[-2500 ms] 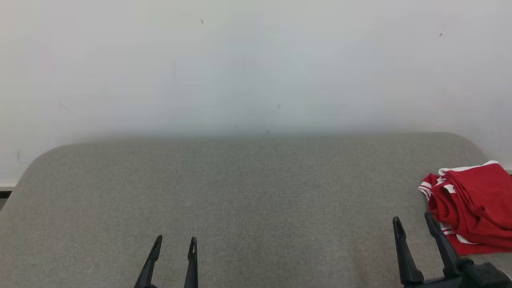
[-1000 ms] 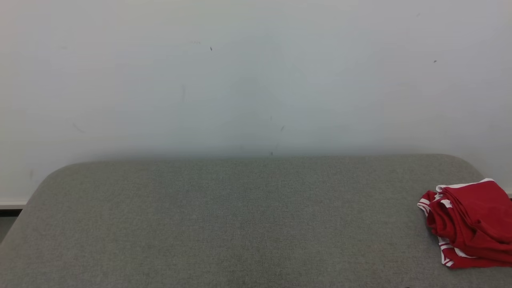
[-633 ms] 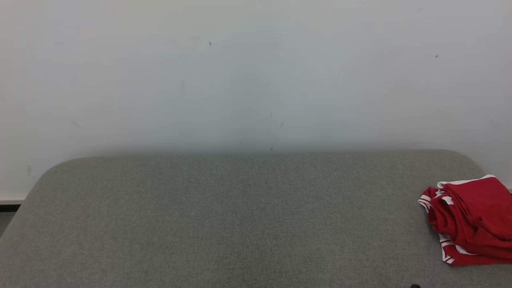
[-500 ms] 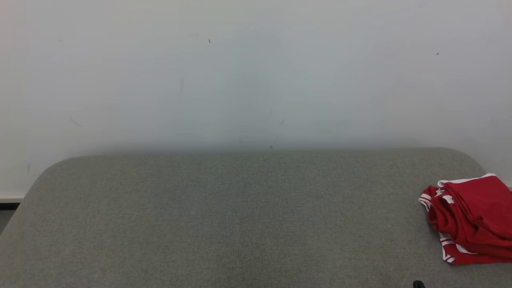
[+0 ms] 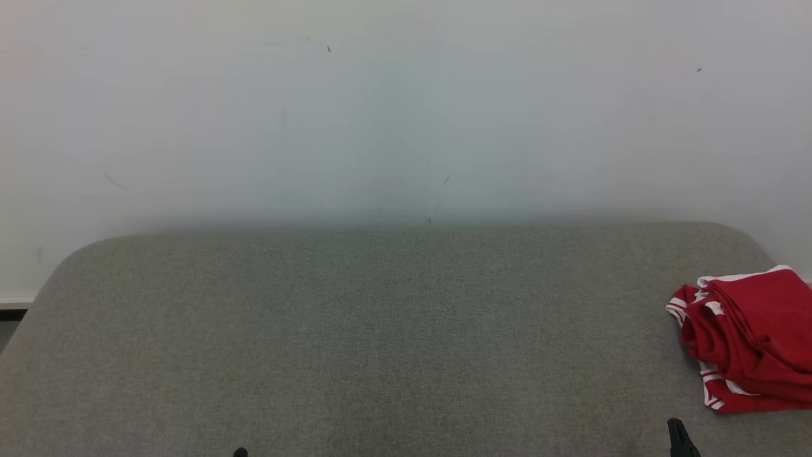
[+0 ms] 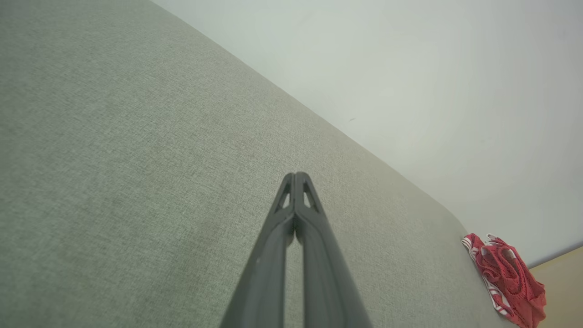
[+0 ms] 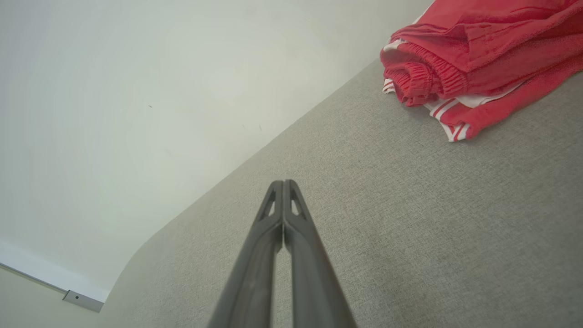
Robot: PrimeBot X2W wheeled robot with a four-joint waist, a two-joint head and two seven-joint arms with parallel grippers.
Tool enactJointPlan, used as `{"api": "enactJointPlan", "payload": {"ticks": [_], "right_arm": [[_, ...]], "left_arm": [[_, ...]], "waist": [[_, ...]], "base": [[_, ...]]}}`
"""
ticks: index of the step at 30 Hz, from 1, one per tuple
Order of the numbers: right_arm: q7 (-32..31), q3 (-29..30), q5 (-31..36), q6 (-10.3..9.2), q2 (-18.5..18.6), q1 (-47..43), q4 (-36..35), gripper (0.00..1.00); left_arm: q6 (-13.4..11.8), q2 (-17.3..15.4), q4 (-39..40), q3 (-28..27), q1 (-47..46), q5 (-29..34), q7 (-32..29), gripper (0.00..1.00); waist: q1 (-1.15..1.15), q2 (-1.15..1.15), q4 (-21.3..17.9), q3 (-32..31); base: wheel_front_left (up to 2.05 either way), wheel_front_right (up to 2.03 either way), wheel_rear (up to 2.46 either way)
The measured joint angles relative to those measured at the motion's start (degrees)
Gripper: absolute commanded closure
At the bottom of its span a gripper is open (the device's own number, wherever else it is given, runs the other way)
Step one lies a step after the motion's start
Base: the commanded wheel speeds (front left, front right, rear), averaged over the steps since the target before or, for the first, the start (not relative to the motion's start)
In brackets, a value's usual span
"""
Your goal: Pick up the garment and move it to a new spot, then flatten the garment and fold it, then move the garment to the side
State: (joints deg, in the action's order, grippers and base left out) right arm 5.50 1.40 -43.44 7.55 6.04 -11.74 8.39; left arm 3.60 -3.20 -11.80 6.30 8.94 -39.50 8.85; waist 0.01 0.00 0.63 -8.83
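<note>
Both arms pulled back since the earliest frame: open fingers stood tall at the bottom of the head view then. Now a dark tip of the left gripper barely pokes over the bottom edge at lower left. A bit more of the right gripper shows at lower right. Head camera tilted in between too, so the whole picture shifted; garment lies on the same spot of the grey fabric top.

Left gripper clenched: left wrist view has its two fingers pressed together tip to tip, nothing between them, over bare grey fabric. Right gripper same: fingers flat against each other in right wrist view, empty, over bare fabric, with the garment up and to the right of them in that view, well apart.

Grey fabric top is wide, woven texture, rounded far corners. Garment is red with white stripes and white trim, bunched in a folded heap at the far right of the top, near the far right corner. It is cut by the head view's right edge and lies apart from both grippers. A gathered elastic roll faces the camera in right wrist view.

Behind the top is a plain pale wall with a few small dark specks. Pale skirting strip runs low on it at left.
</note>
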Motion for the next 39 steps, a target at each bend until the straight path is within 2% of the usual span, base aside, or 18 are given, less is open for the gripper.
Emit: {"api": "enactJointPlan", "payload": {"ticks": [14,39], "right_arm": [[-4.03,2.42,-12.07,0.0,-0.74,3.5,0.58,1.0],[-9.04,5.47,-26.68,0.0,-1.64,7.62,1.33,1.0]], "left_arm": [[0.98,0.01,0.27,-1.8,-2.65,-13.36,-2.8,1.0],[2.02,0.07,0.63,-4.07,-6.06,-28.93,-5.97,1.0]], "waist": [[0.0,0.0,-0.12,1.67],[-0.01,0.0,-0.28,4.13]], "base": [[0.0,0.0,0.0],[0.0,0.0,0.0]]}}
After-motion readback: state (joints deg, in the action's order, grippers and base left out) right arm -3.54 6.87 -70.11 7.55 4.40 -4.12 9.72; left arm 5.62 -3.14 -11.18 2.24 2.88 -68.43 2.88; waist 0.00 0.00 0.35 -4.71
